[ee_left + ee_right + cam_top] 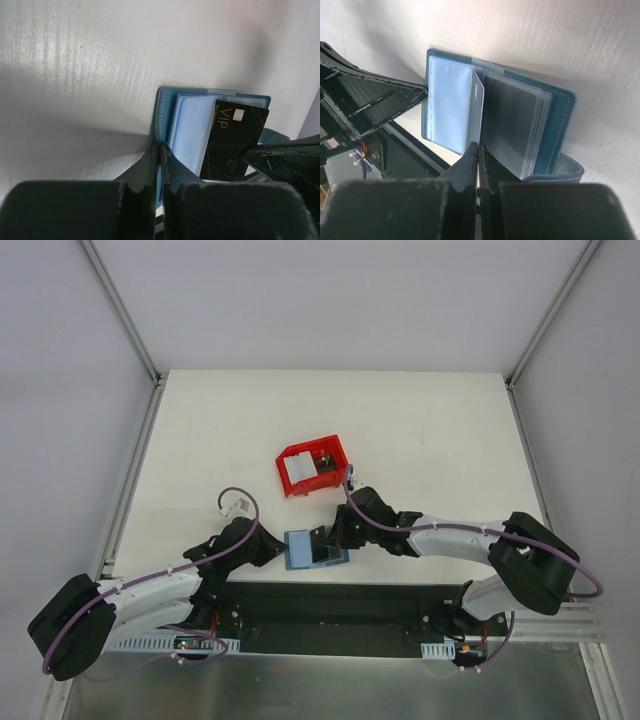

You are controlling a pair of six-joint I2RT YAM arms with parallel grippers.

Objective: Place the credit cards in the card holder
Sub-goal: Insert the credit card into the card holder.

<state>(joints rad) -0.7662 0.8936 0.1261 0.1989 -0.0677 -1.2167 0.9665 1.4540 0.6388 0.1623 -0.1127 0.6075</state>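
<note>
The teal card holder lies open near the table's front edge, its pale blue pockets showing. My left gripper is shut on the left cover's edge and is also visible from above. A black credit card marked VIP stands tilted in the open fold. My right gripper is shut on this card, which shows nearly edge-on as a pale strip in the right wrist view. From above, the right gripper sits at the holder's right side. A white card lies in the red bin.
The red plastic bin stands just behind the card holder at mid-table. The holder's snap tab curls at its right side. A black bar runs along the near edge between the arm bases. White walls with metal rails surround the table.
</note>
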